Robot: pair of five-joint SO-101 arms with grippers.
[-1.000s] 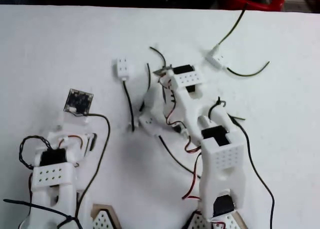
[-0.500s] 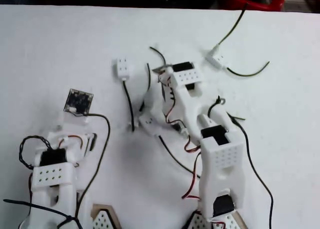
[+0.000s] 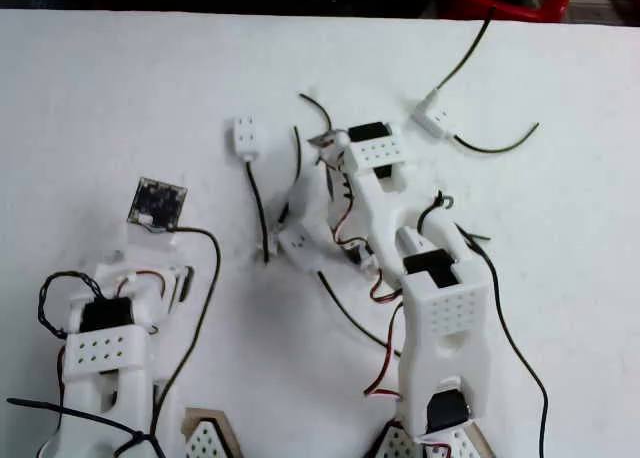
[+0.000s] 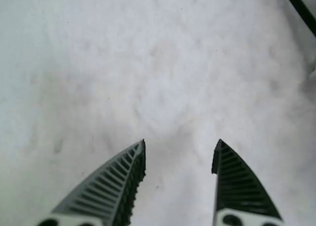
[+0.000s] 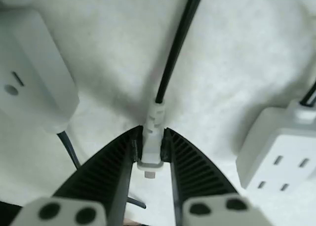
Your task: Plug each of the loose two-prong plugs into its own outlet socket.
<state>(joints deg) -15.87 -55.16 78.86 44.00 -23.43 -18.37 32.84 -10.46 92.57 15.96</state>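
The right pincer (image 5: 150, 132) clamps a white two-prong plug (image 5: 149, 149) with black cord (image 5: 177, 43) between two white outlet sockets (image 5: 276, 147); the left pincer (image 4: 180, 143) gapes open above the white desk (image 4: 148, 63).

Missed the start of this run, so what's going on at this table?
Two robot arms are at a table with loose plugs to plug in. The right tool is shut on a white plug with a black cord. The plug is held between a white outlet block and a second outlet block, and it is in neither. The left tool hangs open over bare table, holding nothing.
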